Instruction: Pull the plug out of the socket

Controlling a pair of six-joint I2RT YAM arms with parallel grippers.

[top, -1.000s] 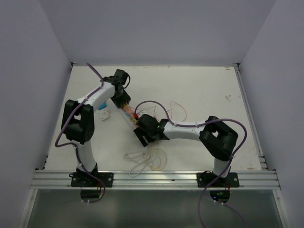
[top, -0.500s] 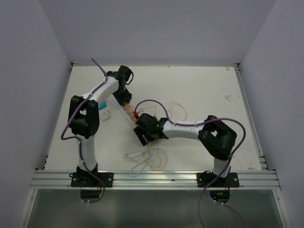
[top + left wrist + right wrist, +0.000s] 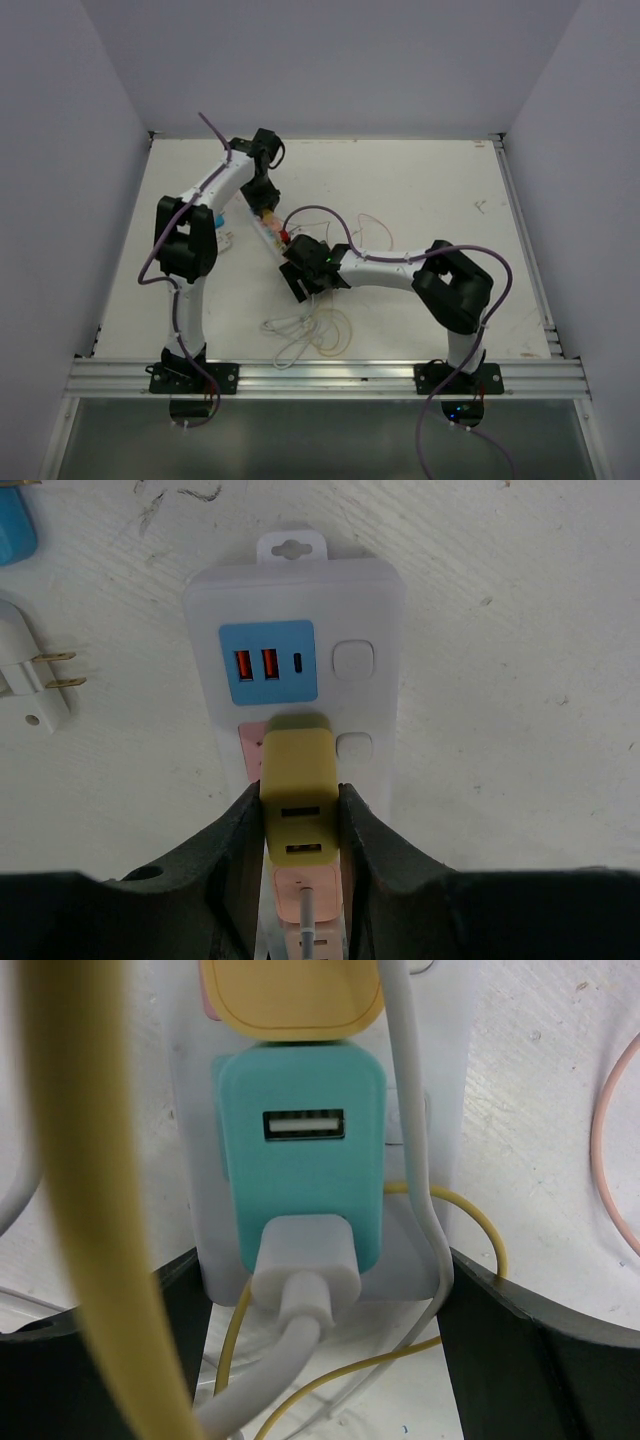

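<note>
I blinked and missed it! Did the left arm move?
Yes. The left arm swung its wrist nearer the table's far edge and slightly to the right.

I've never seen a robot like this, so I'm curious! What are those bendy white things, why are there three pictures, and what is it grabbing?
Those are robot arms, a left arm and a right arm, bolted to a table. One picture looks down from above; the other two come from small cameras on each wrist. On the table lies a white power strip with coloured plugs in it, plus loose cords and a spare white plug. The left end effector pinches a yellow plug from both sides. The right end effector sits astride the strip's end, near a teal plug, seemingly holding it steady.
</note>
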